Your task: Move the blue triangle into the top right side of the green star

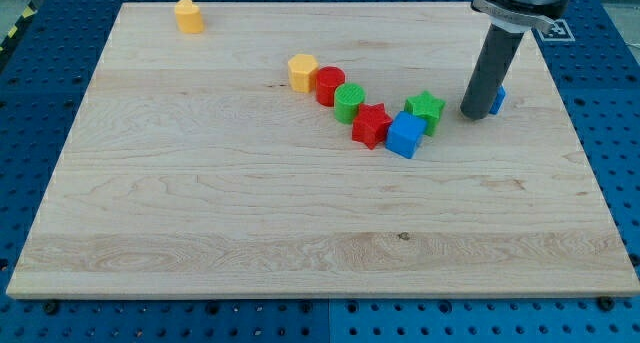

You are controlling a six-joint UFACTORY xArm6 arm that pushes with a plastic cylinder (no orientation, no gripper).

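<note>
Tip: my tip (473, 114) rests on the tabletop (200, 213) in the view's upper right, at the end of the dark rod (492, 68).
Pincer: none on this arm, only the straight rod, so no spread or pinch can be told.
Blue triangle: blue triangle (497, 100) sits just right of my tip, touching the rod or nearly so, mostly hidden behind it.
Green star: green star (427, 109) lies just left of my tip, a small gap between them.
Blue cube: blue cube (405, 135) lies left and below my tip, touching the star.
Red star: red star (371, 124) sits left of the cube.
Chain: green cylinder (349, 101), red cylinder (330, 85) and yellow hexagon block (302, 71) run farther left and upward.
Far block: yellow block (188, 15), well apart, near the view's top left.
</note>
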